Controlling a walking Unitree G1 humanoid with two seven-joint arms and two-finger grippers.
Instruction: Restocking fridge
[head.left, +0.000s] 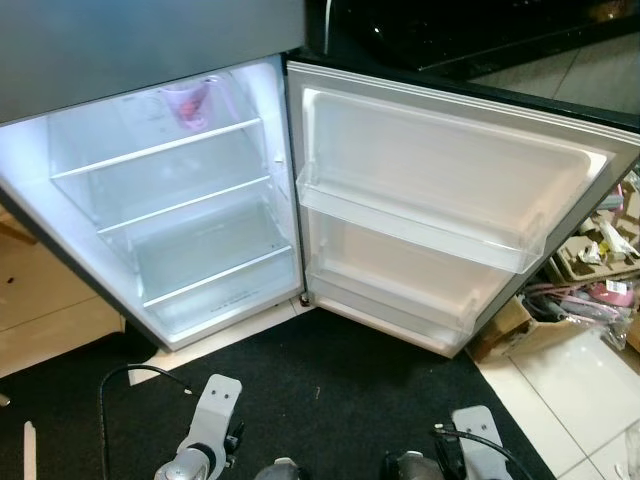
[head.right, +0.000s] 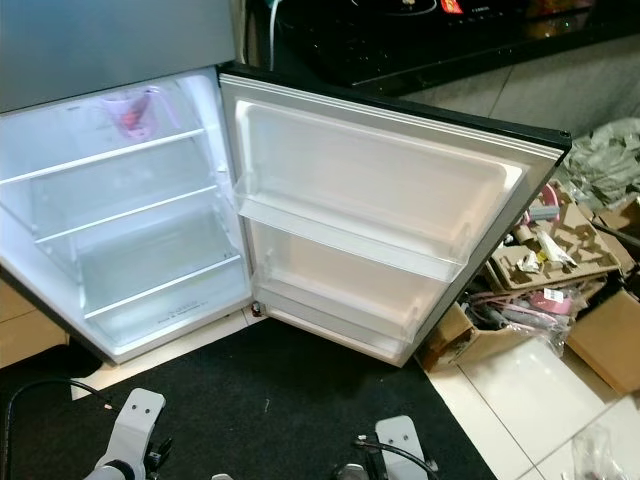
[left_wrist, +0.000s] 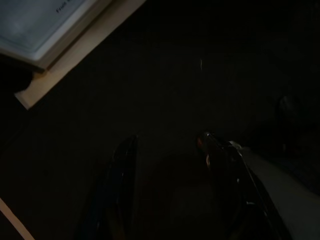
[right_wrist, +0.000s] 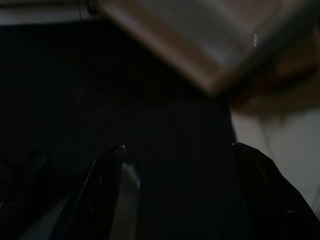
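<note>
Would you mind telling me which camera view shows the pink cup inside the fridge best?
The left eye view: the pink cup stands on the top shelf at the back, fairly distinct despite glare. The right eye view shows the same cup, paler and more washed out. Both wrist views are dark, aimed at the black mat and the fridge's lower edge.

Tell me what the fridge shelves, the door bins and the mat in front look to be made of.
Shelves: likely clear glass or plastic with white trim; the lit back wall shows through them.
Door bins: translucent, glossy plastic by the look; the white door liner shows through the front.
Mat: dark, matte, probably carpet or rubber; no shine, weave too dim to tell.
</note>
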